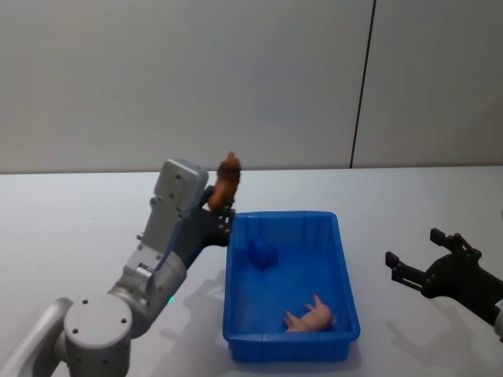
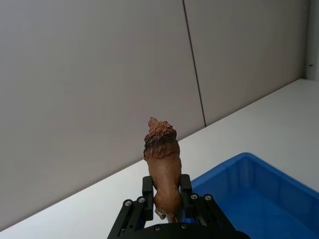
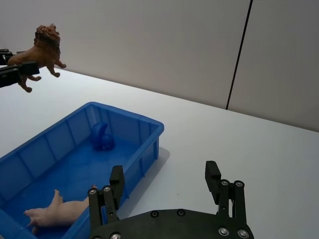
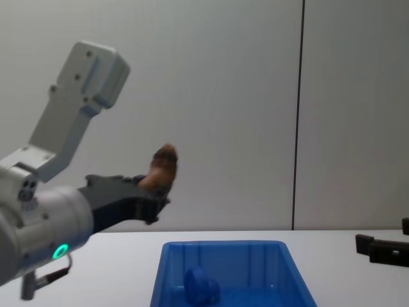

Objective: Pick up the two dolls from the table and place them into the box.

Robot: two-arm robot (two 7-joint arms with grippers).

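- Now the left gripper (image 2: 167, 199) grasps the brown lion doll (image 2: 163, 164), raised above the blue box's (image 1: 346, 275) far-left corner.
- Inside lie the deep blue doll (image 1: 262, 253) and a pink figure (image 1: 310, 317).
- Right gripper (image 3: 167, 186) hovers released beside the box.

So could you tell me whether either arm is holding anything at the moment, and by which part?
The left tool grips the brown lion figure by its hindquarters, head up. The right tool is open, holding nothing.
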